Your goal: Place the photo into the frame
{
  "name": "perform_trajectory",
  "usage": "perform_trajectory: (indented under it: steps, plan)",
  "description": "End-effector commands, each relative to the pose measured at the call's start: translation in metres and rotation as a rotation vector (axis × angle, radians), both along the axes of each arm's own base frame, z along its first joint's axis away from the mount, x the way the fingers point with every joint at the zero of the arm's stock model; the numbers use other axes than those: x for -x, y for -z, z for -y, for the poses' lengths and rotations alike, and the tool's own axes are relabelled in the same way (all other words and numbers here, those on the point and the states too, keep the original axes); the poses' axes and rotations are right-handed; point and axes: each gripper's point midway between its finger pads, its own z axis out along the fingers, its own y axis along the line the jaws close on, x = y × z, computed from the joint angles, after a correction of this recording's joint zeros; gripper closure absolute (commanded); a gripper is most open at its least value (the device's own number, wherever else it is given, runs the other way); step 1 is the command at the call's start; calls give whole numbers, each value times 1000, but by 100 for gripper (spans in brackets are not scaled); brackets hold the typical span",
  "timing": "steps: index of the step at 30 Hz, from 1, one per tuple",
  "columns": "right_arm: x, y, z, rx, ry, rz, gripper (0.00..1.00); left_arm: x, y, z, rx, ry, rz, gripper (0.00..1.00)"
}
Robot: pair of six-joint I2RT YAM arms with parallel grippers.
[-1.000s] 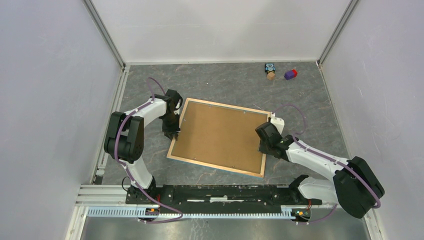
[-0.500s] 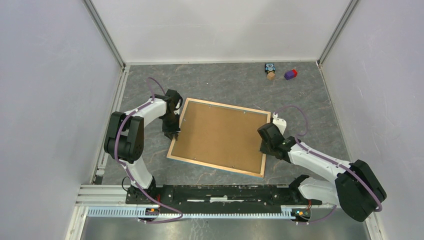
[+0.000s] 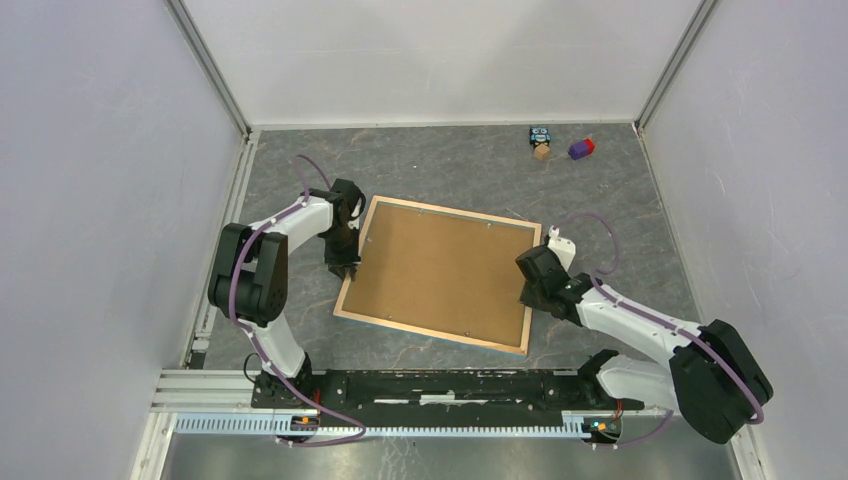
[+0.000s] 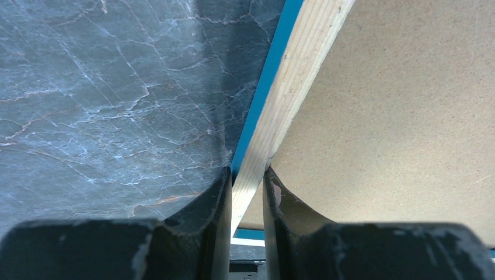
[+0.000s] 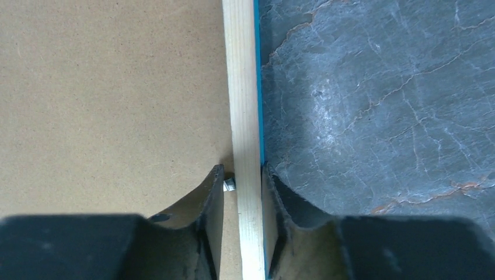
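Note:
The frame (image 3: 430, 333) lies face down mid-table, pale wood back up, with a brown hardboard sheet (image 3: 440, 270) filling its opening. The photo is hidden. My left gripper (image 3: 343, 268) is at the frame's left edge. In the left wrist view it (image 4: 246, 175) is shut on the wooden border (image 4: 292, 81), whose blue side faces the outer finger. My right gripper (image 3: 527, 295) is at the right edge. In the right wrist view it (image 5: 242, 172) straddles the border (image 5: 242, 87). Its outer finger rests on the blue side, and its inner finger touches a small metal tab (image 5: 229, 185) against the wood.
A small figure toy (image 3: 541, 142) and a purple-and-red block (image 3: 581, 149) sit at the back right. White walls enclose the grey marbled tabletop (image 3: 450, 175) on three sides. The arms' black mounting rail (image 3: 440, 385) runs along the near edge.
My right gripper has closed slightly at the frame's right edge. The left arm and the frame have not visibly moved.

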Motion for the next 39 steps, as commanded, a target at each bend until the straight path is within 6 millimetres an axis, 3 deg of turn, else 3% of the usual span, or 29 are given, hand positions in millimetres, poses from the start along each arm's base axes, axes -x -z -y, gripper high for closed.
perform_trajectory:
  steps: [1,3,6,8,12,14,17,20,22,24,26,28,31,33,35,37,39]
  plan:
    - [57,42,5,-16,-28,-230,77,-8,-17,7,35,8,61,98]
    - [57,42,5,-20,-27,-230,89,-8,-16,7,35,8,62,98]
    - [53,41,4,-18,-36,-216,93,-8,-16,7,33,8,59,98]
    - [46,37,4,-2,-56,-189,83,-8,-16,7,35,9,61,98]
    - [24,24,4,30,-151,-96,49,-11,-20,9,46,18,74,97]
    - [13,19,4,49,-218,-52,30,-13,-24,10,58,27,94,84]
    - [-4,9,6,82,-287,18,18,-17,-33,12,75,34,137,67]
    - [-18,5,9,86,-315,45,16,-22,-44,13,82,37,191,54]
    - [-22,9,15,91,-308,18,21,-25,-53,14,95,41,234,46]
    - [-21,14,19,93,-300,-17,38,-30,-69,14,107,37,306,36]
    - [-17,18,20,87,-294,-30,44,-32,-94,18,127,43,396,31]
    - [-12,22,17,62,-305,-34,48,-31,-122,34,176,83,502,27]
    - [-7,24,19,57,-289,-48,64,-13,-160,84,306,218,636,14]
    - [-8,23,23,74,-263,-43,73,9,-177,123,419,319,704,8]
    - [-10,20,26,83,-248,-37,83,37,-179,163,522,439,753,4]
    - [-12,15,25,82,-242,-39,99,65,-171,197,588,571,806,0]
    - [-13,9,25,83,-230,-57,100,92,-156,221,580,708,859,0]
